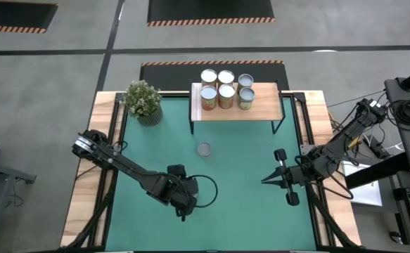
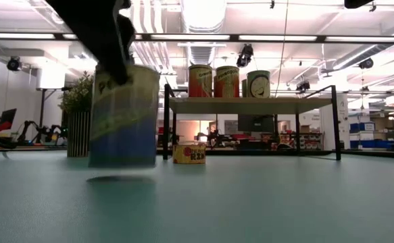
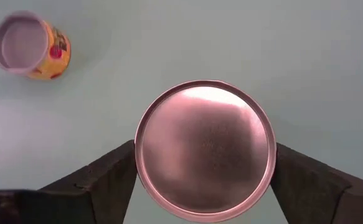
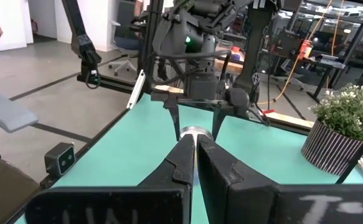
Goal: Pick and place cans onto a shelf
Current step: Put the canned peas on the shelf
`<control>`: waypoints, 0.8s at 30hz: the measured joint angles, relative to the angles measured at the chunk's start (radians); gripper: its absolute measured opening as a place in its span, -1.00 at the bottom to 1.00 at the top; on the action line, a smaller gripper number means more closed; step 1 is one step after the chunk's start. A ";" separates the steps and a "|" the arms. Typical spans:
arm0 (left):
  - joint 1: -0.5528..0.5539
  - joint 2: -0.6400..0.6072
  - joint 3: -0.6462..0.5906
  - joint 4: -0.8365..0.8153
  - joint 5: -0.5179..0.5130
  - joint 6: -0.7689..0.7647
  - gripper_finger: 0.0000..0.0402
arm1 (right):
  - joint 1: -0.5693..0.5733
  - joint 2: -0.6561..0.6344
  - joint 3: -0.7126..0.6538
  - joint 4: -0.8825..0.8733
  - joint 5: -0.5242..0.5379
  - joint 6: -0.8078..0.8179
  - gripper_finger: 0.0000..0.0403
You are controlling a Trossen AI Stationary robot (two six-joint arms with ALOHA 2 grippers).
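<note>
Your can (image 3: 205, 149) hung just clear of the desk (image 1: 247, 183), near its front, left jaws grasping its sides for the carry. Six cans (image 1: 226, 90) already stood on the shelf (image 1: 264, 105); one short can (image 1: 204, 149) waited mid-desk. Right gripper (image 1: 268, 180) parked clenched, empty, probably to stay clear.

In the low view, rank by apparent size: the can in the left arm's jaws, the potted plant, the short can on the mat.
1. Held can: largest, though nearest the camera.
2. Potted plant.
3. Short can on the mat: smallest.
</note>
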 joint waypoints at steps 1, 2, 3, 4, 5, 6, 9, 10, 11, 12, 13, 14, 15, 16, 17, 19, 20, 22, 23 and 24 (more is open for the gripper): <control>0.000 0.000 0.014 -0.005 0.000 0.003 0.52 | 0.000 0.000 0.000 0.000 0.000 0.000 -0.96; 0.000 0.000 0.032 -0.011 0.000 0.011 0.54 | 0.000 0.000 0.000 -0.001 0.000 0.000 -0.96; 0.000 0.000 0.053 -0.021 -0.001 0.021 0.56 | 0.000 0.000 0.000 -0.001 0.000 0.000 -0.96; 0.000 0.000 0.076 -0.032 -0.001 0.035 0.57 | 0.000 0.000 0.000 -0.002 0.000 0.000 -0.96; 0.002 0.000 0.100 -0.044 -0.001 0.048 0.57 | 0.000 0.000 0.000 -0.003 0.000 0.000 -0.96; 0.003 0.000 0.126 -0.058 0.000 0.060 0.56 | 0.000 0.000 0.000 -0.004 0.000 0.000 -0.96; 0.019 0.000 0.211 -0.127 -0.001 0.079 0.55 | 0.000 0.000 0.000 -0.004 0.000 0.000 -0.96; 0.025 0.000 0.239 -0.152 -0.005 0.080 0.55 | 0.000 0.000 0.000 -0.004 0.000 0.000 -0.96; 0.032 0.000 0.265 -0.175 -0.013 0.082 0.55 | 0.000 0.000 0.000 -0.004 0.000 0.000 -0.96; 0.039 0.000 0.291 -0.198 -0.024 0.082 0.55 | 0.000 0.000 0.000 -0.004 0.000 0.000 -0.96; 0.047 0.000 0.315 -0.219 -0.039 0.085 0.55 | 0.000 0.000 0.000 -0.004 0.000 0.000 -0.96; 0.055 0.000 0.339 -0.235 -0.055 0.089 0.55 | 0.000 0.000 0.000 -0.004 0.000 0.000 -0.96; 0.064 0.000 0.361 -0.250 -0.075 0.093 0.55 | 0.000 0.000 0.000 -0.004 0.000 0.000 -0.96; 0.073 0.000 0.381 -0.264 -0.097 0.098 0.55 | 0.000 0.000 0.000 -0.004 0.000 0.000 -0.96; 0.082 0.000 0.400 -0.274 -0.123 0.104 0.55 | 0.000 0.000 0.000 -0.004 0.000 0.000 -0.96; 0.103 0.000 0.434 -0.282 -0.166 0.121 0.55 | 0.000 0.000 0.000 -0.004 0.000 0.000 -0.96; 0.115 0.000 0.448 -0.282 -0.180 0.131 0.55 | 0.000 0.000 0.000 -0.004 0.000 0.000 -0.96; 0.144 0.000 0.476 -0.282 -0.191 0.140 0.55 | 0.000 0.000 0.000 -0.004 0.000 0.000 -0.96; 0.163 0.000 0.489 -0.283 -0.192 0.140 0.55 | 0.000 0.000 0.000 -0.004 0.000 0.000 -0.96; 0.182 0.000 0.501 -0.283 -0.192 0.137 0.55 | 0.000 0.000 0.000 -0.004 0.000 0.000 -0.96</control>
